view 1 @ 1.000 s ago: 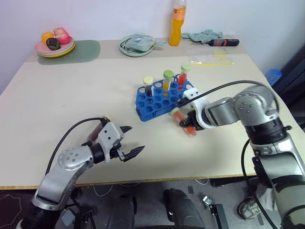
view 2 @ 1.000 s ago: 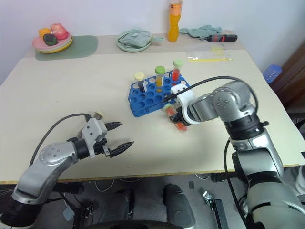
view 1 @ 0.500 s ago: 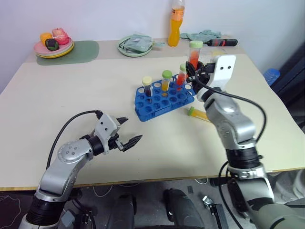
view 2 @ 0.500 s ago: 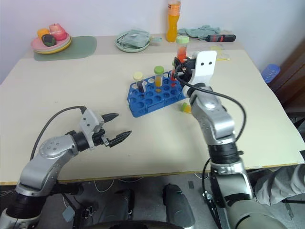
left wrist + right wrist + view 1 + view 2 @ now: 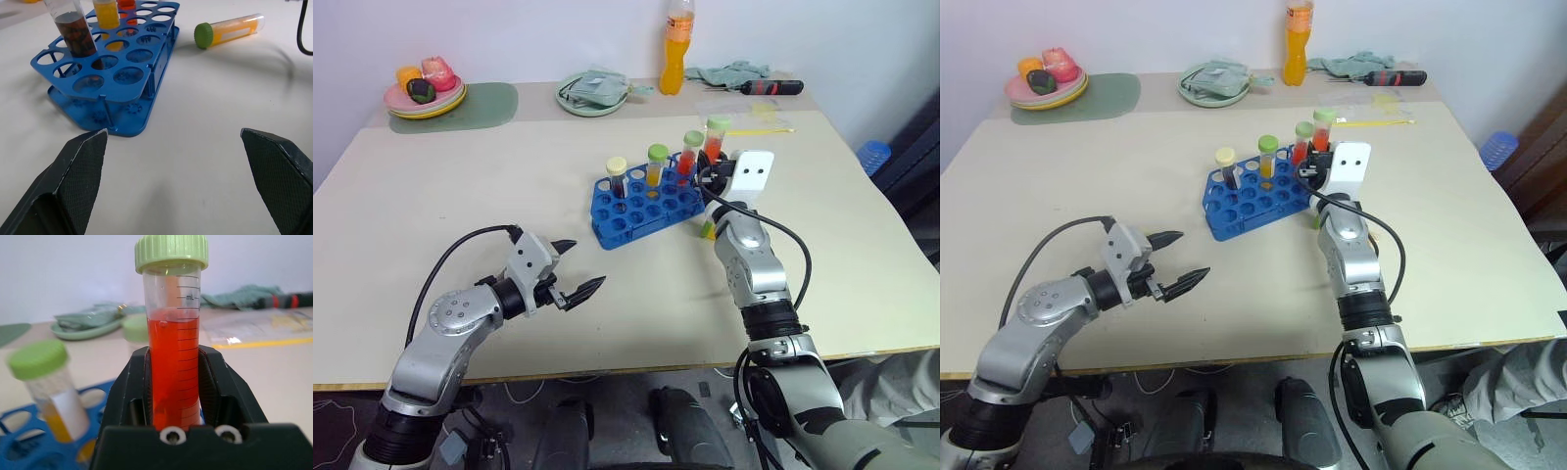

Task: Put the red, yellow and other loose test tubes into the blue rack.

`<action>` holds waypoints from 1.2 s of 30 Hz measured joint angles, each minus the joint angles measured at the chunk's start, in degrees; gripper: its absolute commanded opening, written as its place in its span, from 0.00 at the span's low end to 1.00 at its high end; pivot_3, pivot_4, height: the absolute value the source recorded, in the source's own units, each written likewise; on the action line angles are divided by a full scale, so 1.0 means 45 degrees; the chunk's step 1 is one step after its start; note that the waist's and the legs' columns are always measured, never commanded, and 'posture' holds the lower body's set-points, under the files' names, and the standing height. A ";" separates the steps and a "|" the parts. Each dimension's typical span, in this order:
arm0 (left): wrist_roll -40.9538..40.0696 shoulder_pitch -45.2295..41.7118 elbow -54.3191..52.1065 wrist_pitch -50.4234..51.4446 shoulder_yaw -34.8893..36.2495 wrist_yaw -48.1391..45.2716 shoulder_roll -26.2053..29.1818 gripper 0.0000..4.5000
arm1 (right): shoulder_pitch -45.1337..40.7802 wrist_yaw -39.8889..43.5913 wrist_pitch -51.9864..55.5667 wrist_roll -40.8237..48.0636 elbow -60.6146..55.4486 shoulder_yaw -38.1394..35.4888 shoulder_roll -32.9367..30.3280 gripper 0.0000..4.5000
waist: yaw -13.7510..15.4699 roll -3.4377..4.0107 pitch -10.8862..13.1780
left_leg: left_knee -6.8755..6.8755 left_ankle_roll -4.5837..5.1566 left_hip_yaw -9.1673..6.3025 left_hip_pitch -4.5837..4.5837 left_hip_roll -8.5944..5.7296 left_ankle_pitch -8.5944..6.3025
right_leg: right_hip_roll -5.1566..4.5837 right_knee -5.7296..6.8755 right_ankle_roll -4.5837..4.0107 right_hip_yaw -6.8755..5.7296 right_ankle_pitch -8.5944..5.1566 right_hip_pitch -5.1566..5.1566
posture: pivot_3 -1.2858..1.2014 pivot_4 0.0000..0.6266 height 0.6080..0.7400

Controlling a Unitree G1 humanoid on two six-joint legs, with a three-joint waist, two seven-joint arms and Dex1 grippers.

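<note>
Red test tube (image 5: 173,377), green-capped, being held upright at the far right corner of the blue rack (image 5: 651,206).

Left gripper (image 5: 576,269) is hovering over bare table (image 5: 431,196), fingers spread wide, holding nothing. Blue rack is standing mid-table, carrying a dark tube (image 5: 618,178), a yellow-filled tube (image 5: 656,164) and a red-filled tube (image 5: 688,154). Right gripper (image 5: 172,382) is pinching the red tube at mid-body. Yellow loose tube (image 5: 229,30) is lying on its side just beside the rack. Handling, as judged: light, rigid plastic, smooth-walled and likely slippery, round so apt to roll; best gripped across the barrel below the cap.
</note>
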 measured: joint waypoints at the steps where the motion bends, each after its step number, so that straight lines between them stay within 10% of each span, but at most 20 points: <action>1: -0.0002 -0.0001 -0.0002 0.0005 0.0000 0.0003 0.0002 1.00 | 0.0000 0.0002 -0.0023 -0.0018 0.0040 -0.0021 0.0011 0.19 | -0.0003 0.0000 0.0000 | 0.0000 0.0000 0.0000 0.0001 0.0000 0.0000 | 0.0000 0.0003 0.0000 0.0000 0.0000 0.0000 | 0.52 0.24 1.00; 36: -0.0433 -0.0052 -0.0747 0.0583 0.0083 0.0079 0.0351 1.00 | -0.1291 0.0893 -0.6666 -0.0973 0.6460 -0.1021 0.1322 0.19 | -0.0311 0.0001 -0.0002 | 0.0002 -0.0003 -0.0001 0.0023 0.0000 0.0002 | 0.0004 0.0038 -0.0002 0.0010 -0.0001 0.0001 | 0.52 0.24 1.00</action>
